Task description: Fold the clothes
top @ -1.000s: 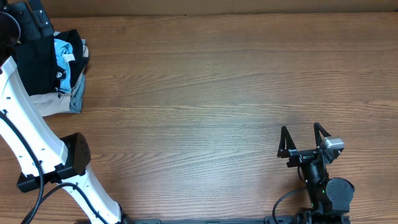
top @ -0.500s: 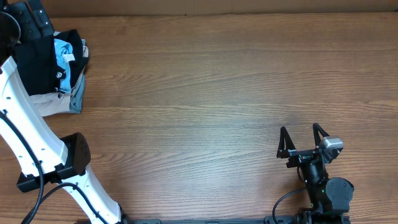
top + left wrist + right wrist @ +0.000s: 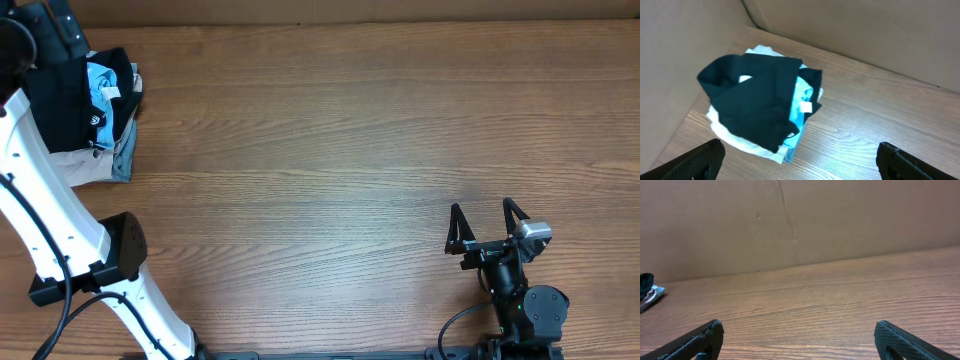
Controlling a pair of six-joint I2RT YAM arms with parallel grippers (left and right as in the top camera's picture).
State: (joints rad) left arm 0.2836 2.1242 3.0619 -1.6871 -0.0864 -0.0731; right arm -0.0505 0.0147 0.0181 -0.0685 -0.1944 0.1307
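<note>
Left jaws: spread wide, nothing between them, held above the garment pile and clear of it.
Right jaws: spread wide, empty, over bare bench [image 3: 350, 130] at the near right, well apart from the pile.
Black T-shirt [image 3: 755, 100]: crumpled on top of the pile in the far left corner, over a light blue shirt [image 3: 799, 107] and pale garments [image 3: 730, 137].
Bench: brown wood grain.
Backdrop: plain brown wall [image 3: 790, 220] with a vertical seam.
</note>
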